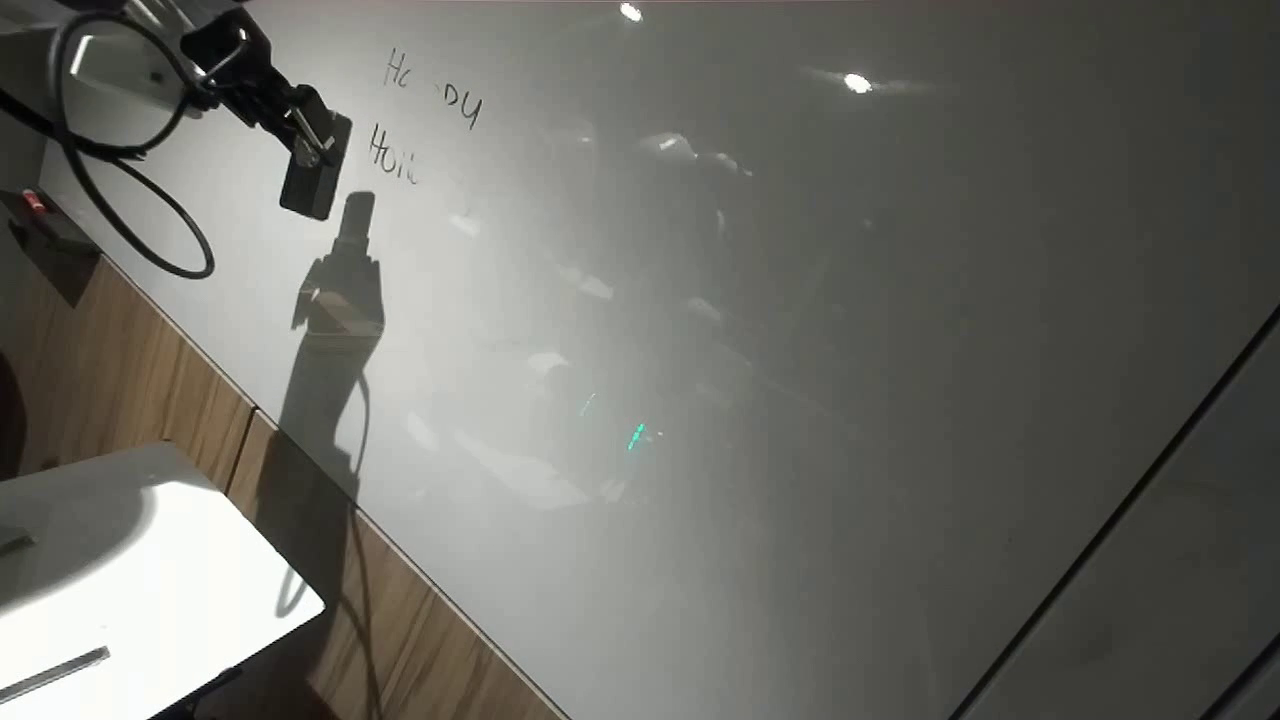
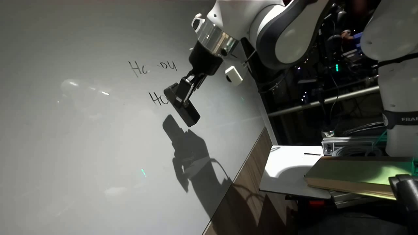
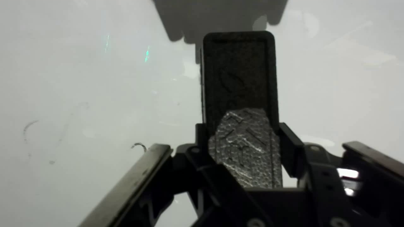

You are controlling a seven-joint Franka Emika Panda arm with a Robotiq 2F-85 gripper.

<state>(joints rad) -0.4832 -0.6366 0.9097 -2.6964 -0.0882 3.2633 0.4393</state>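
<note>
My jaws are clamped on a black eraser [image 3: 240, 72], pressing in on both of its long sides. On the wrist camera, a grey, rough-textured patch [image 3: 246, 148] covers the near part of it, between the jaws, while the far end sticks out beyond them. I have the eraser in front of a large whiteboard [image 1: 800, 350]; whether it touches the surface I can't tell. In an exterior view I see it just beside the first letter of the lower line of writing [image 1: 390, 160]; in an exterior view where only the opening letters [image 2: 155, 99] show, it hides the rest. An upper line [image 1: 450, 95], broken by a gap before "DY", sits near it. The wrist view also gives me a dark curved stroke [image 3: 139, 144] close by the jaws and fainter marks [image 3: 26, 126] farther out. A hard-edged shadow [image 2: 192, 156] lies across the whiteboard, with small green glints [image 1: 636, 437] beyond it. Behind the jaws comes my white-and-grey arm [image 2: 294, 42], a black cable [image 1: 190, 274] looping near it. A wood panel [image 1: 170, 350] runs along the whiteboard's edge, and past that is a white desk [image 2: 281, 173], a greenish slab [image 2: 359, 169] overlapping one side.
</note>
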